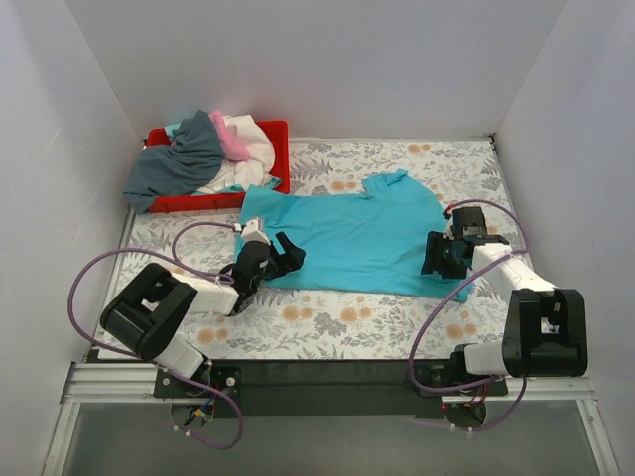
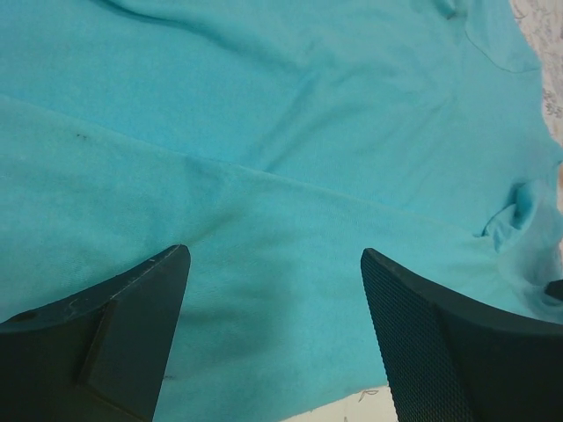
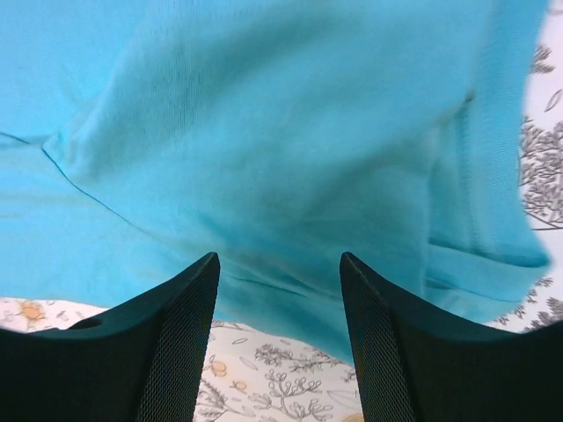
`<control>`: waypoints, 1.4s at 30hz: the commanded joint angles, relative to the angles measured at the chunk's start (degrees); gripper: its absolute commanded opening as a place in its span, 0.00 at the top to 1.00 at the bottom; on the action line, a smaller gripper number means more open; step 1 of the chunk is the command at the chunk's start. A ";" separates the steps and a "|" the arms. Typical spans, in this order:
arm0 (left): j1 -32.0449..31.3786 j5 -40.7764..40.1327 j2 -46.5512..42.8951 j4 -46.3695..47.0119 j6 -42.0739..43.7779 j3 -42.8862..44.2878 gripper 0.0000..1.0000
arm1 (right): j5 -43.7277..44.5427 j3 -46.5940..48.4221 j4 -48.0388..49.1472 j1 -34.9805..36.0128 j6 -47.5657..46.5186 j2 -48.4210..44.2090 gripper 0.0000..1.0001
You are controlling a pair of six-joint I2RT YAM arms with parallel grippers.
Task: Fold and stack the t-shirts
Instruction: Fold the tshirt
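A bright turquoise t-shirt (image 1: 357, 233) lies spread on the floral table, and it fills the left wrist view (image 2: 281, 149) and the right wrist view (image 3: 281, 132). My left gripper (image 1: 288, 255) is open and empty over the shirt's near left edge (image 2: 274, 255). My right gripper (image 1: 434, 255) is open and empty at the shirt's near right edge (image 3: 280, 259). A slate grey t-shirt (image 1: 179, 164), a white one (image 1: 253, 149) and a pink one (image 1: 232, 140) are heaped in the red tray (image 1: 213, 202) at the back left.
The floral tablecloth (image 1: 327, 322) shows in front of the shirt and along the back. White walls close in the left, back and right sides. Purple cables loop beside both arms.
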 commanded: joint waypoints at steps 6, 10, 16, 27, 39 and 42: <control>-0.04 -6.13 -7.86 -12.92 4.43 -1.21 0.26 | -2.84 16.12 6.49 0.27 0.79 0.34 0.47; -1.44 -5.77 -8.57 -14.06 5.84 0.64 0.26 | -4.51 22.28 9.48 1.50 0.36 8.33 0.48; -2.76 -5.42 -8.48 -14.32 5.84 0.91 0.26 | -6.71 26.24 10.63 4.75 -1.66 20.99 0.49; -2.85 -6.91 -7.87 -15.11 5.40 0.46 0.25 | -4.78 20.27 9.23 7.38 -3.60 20.04 0.50; -2.85 -6.47 -5.14 -13.79 5.22 0.20 0.25 | -2.58 15.34 5.09 8.53 -5.18 15.38 0.52; -2.85 -6.56 -4.97 -13.62 5.14 0.03 0.25 | -2.32 14.82 3.96 9.06 -5.27 14.16 0.54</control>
